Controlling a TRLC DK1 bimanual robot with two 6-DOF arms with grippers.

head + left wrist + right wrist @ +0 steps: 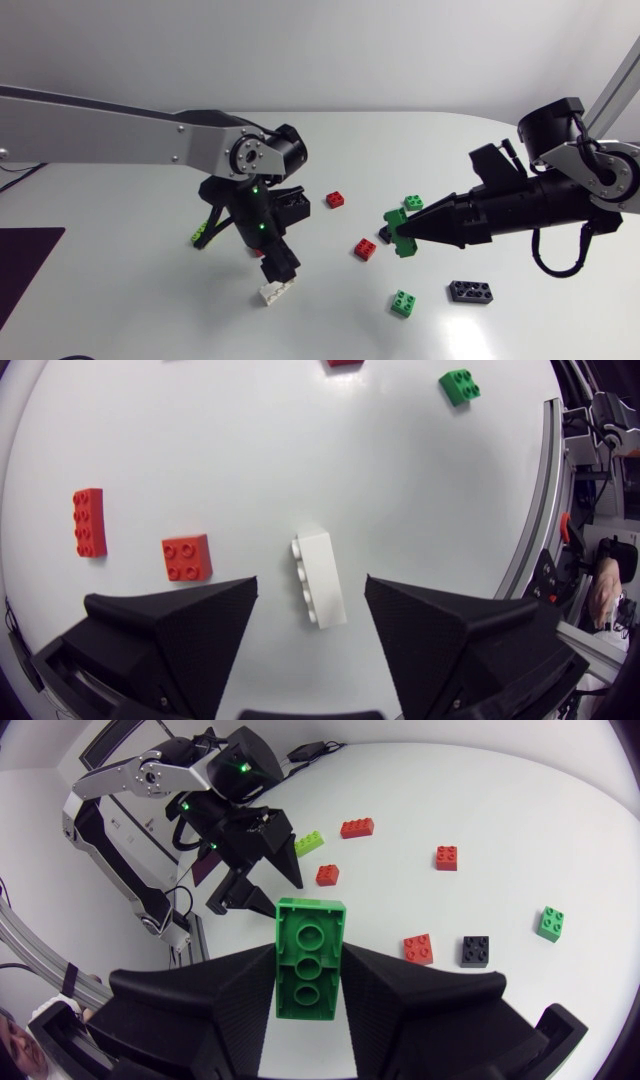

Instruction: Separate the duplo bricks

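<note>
The right gripper (408,232) clamps a glossy green oblong studded brick (310,960) near mid-table, while the left gripper (311,590), wedge fingers spread wide and empty, straddles a white brick (322,575) (studs sideways) on the smooth table (300,450).

White brick (320,578) — between parted jaws, orange brick (187,557) beside

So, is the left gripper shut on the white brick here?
Open. The left gripper has its fingers apart on either side of the white brick, neither touching it.
</note>
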